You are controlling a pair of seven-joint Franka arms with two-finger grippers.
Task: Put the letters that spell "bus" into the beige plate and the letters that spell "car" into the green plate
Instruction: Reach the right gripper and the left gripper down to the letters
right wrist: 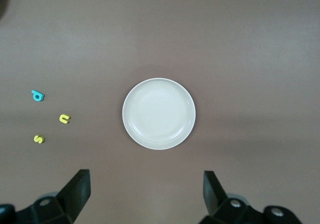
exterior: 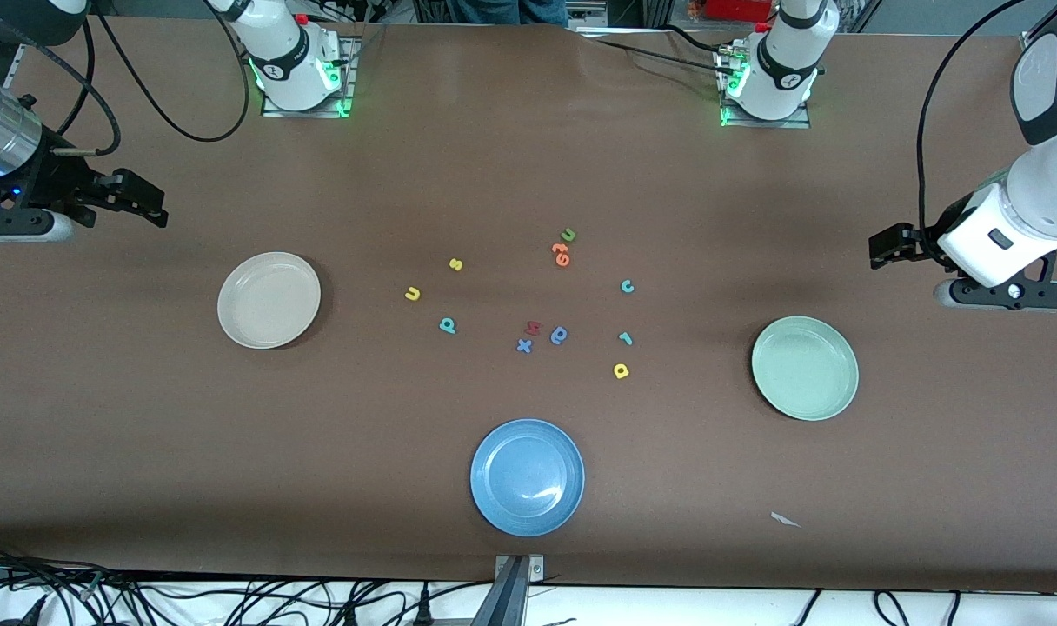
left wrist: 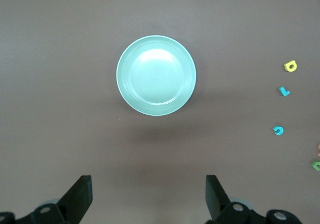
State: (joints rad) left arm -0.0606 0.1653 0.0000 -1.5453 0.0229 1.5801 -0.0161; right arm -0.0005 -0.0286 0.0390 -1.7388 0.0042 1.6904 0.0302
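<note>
**Awaiting First Pick: Both Plates Empty, All Letters Loose**

Sorting has not been begun, judging by the layout. The beige plate [exterior: 269, 300] is found bare toward the right arm's end of the table, and the green plate [exterior: 805, 368] bare toward the left arm's end. The teal "b" [exterior: 448, 325], yellow "u" [exterior: 413, 294] and yellow "s" [exterior: 456, 264] are grouped on the table between the beige plate and the centre, none touching. The teal "c" [exterior: 627, 286], teal "r" [exterior: 626, 338] and yellow "a" [exterior: 621, 371] are lined up nearer the green plate, the "a" nearest the front camera.

The right gripper [exterior: 137, 202] is held aloft over bare table at its arm's end, fingers spread and holding nothing. The left gripper [exterior: 892, 247] is likewise raised over bare table, released and empty. The right arm is waiting; the left arm is moving.

For the step in hand, it is advised that each arm be given the word nearest its own plate. The letters are small and thin, so a vertical descent with fingers straddling one letter is called for. Distractors are to be avoided: a green "u" [exterior: 568, 235], orange letters [exterior: 561, 254], a darker blue round letter [exterior: 559, 335], a red letter [exterior: 533, 328], a blue "x" [exterior: 524, 346] and the blue plate [exterior: 527, 477].

The table [exterior: 528, 174] is covered in plain brown sheeting. A white scrap [exterior: 784, 519] is noted near its front edge, and cables [exterior: 146, 596] are seen below it.
</note>
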